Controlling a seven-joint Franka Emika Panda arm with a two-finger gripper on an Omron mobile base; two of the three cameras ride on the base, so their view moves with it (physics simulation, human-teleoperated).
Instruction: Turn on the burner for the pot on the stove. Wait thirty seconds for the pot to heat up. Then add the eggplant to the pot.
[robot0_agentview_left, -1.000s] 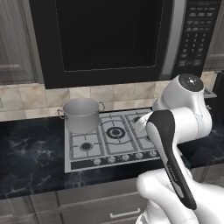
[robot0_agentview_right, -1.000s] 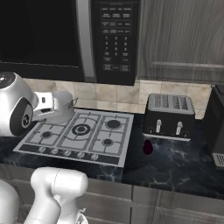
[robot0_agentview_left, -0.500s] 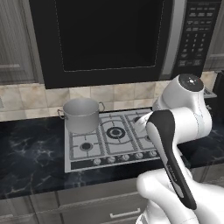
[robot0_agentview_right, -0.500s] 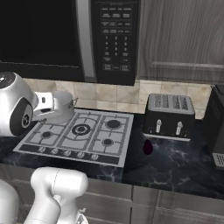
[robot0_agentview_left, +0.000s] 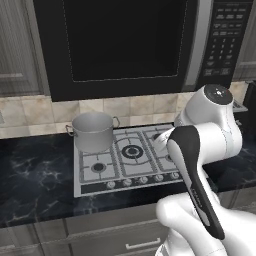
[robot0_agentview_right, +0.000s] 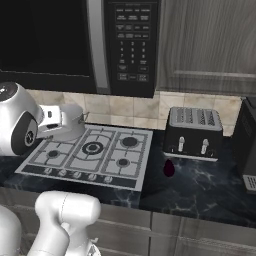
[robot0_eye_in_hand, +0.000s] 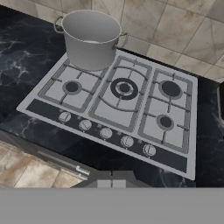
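We saw the pot (robot0_agentview_left: 93, 131) standing upright on the rear left burner of the stove (robot0_agentview_left: 131, 159), left of centre in the left base view; in the hand view it sat at the upper left (robot0_eye_in_hand: 91, 38), with the row of five knobs (robot0_eye_in_hand: 106, 133) running along the stove's front edge below it. In the right base view the pot (robot0_agentview_right: 71, 122) was at the left, partly behind our arm. Further right in that view, the eggplant (robot0_agentview_right: 169, 168) lay on the dark counter (robot0_agentview_right: 200, 187), just right of the stove's edge and in front of the toaster (robot0_agentview_right: 193, 133). Our fingers (robot0_eye_in_hand: 112, 183) were pressed together, holding nothing, at the bottom of the hand view, above the counter's front edge.
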